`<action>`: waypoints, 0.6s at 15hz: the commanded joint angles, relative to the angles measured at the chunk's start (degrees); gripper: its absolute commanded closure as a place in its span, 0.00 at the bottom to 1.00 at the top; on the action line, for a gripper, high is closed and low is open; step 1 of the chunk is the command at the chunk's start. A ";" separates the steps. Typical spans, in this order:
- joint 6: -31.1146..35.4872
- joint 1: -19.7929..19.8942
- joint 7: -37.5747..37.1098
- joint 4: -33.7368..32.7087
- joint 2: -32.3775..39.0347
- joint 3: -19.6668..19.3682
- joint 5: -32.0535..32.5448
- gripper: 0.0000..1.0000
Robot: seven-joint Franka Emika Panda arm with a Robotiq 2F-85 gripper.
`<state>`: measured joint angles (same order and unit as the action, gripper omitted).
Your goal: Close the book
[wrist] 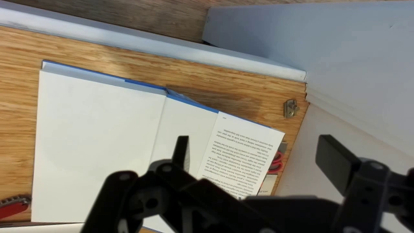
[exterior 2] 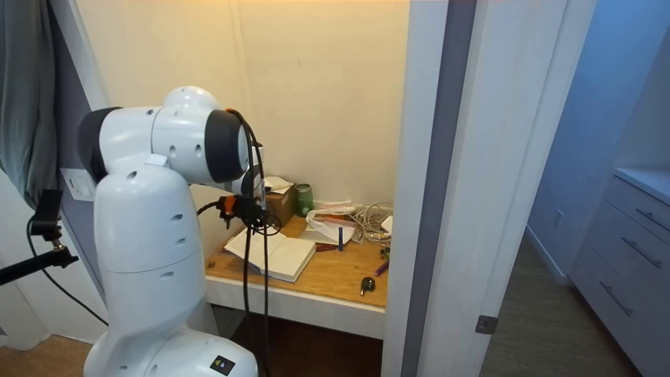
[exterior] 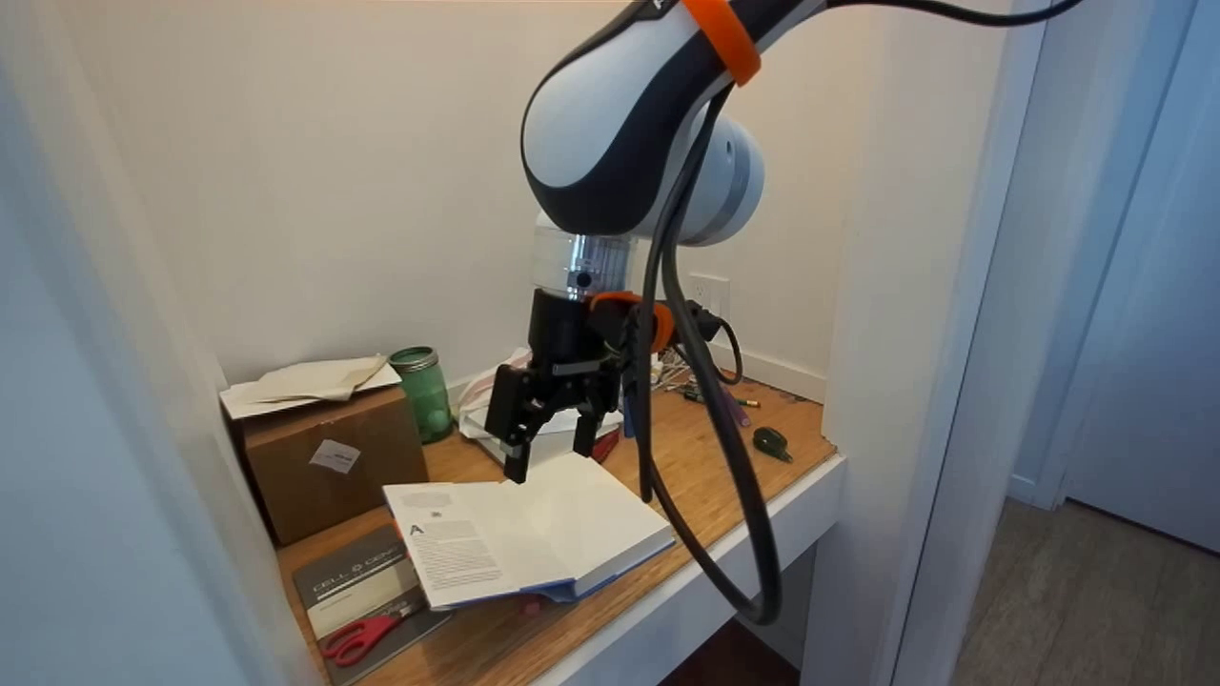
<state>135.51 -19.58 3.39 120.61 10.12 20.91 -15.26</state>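
gripper, fingers apart, above the open book, with cardboard box under papers beside green jar, contents unclear

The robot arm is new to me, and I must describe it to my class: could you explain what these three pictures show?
What you see is a white and black jointed arm, and the black tool at its end does the grasping. Two pictures are taken from outside it, looking towards the wooden tabletop. The wrist view is taken from up on the arm, looking down past the tool. On the tabletop a big book lies open; near it are a brown box, a green jar, and red scissors resting on a grey booklet. The tool is open and holds nothing.
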 commanded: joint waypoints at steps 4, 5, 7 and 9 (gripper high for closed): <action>-0.49 -3.41 -1.82 -5.89 6.79 0.93 7.06 0.00; -0.22 -4.24 -2.17 -6.96 8.06 1.04 8.41 0.00; 1.00 -5.75 -2.31 -9.56 10.99 1.13 10.37 0.00; 2.22 -6.97 -2.54 -11.62 13.44 1.07 11.24 0.00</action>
<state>136.38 -24.92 2.29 113.92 18.63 22.03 -6.61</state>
